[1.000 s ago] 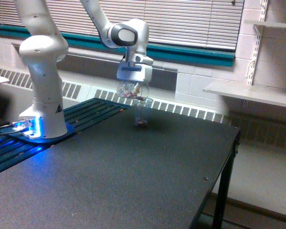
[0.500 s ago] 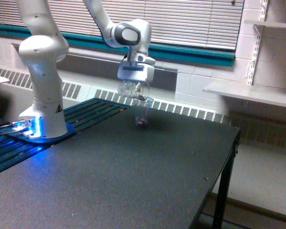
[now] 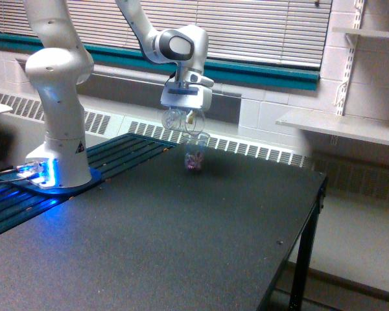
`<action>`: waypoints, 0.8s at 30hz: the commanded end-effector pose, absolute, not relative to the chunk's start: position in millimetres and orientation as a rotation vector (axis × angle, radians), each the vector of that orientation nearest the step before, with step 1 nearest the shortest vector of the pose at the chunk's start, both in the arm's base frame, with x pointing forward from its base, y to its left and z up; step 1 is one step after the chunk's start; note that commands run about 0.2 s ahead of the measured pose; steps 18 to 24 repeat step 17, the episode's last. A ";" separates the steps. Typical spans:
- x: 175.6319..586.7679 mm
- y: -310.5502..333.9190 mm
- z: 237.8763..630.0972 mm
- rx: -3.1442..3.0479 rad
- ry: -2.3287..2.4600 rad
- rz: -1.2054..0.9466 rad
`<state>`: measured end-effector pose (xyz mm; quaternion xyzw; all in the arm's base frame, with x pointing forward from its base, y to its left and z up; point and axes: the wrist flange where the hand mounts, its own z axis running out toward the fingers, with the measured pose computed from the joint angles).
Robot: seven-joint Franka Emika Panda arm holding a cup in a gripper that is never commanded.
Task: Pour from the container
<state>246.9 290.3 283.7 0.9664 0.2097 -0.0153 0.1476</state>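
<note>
- A dark, finely speckled table (image 3: 201, 240) fills most of the exterior view; everything below is placed relative to it.
- Behind the table's far edge runs a white slatted heater grille (image 3: 246, 148), with closed window blinds (image 3: 259, 29) above it.
- On the table's left end, as the exterior view shows it, stands the robot's white base (image 3: 58, 136), lit by a blue glow at its foot.
- Near the table's far edge stands a tall, narrow clear cup (image 3: 194, 154) with small reddish pieces in its bottom.
- The white arm reaches over the far edge, its gripper (image 3: 183, 116) pointing roughly sideways.
- The jaws pinch the container (image 3: 176, 120), a squat clear plastic cup, tilted just above the tall cup's rim.
- Nothing stands between camera and cups.
</note>
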 end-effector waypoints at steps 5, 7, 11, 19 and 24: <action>254.9 299.2 293.6 2.796 0.609 -0.004; 256.7 300.6 296.0 2.807 0.602 0.009; 261.0 302.4 301.1 2.829 0.584 0.040; 269.4 303.1 307.9 2.862 0.546 0.098; 269.4 303.1 307.9 2.862 0.546 0.098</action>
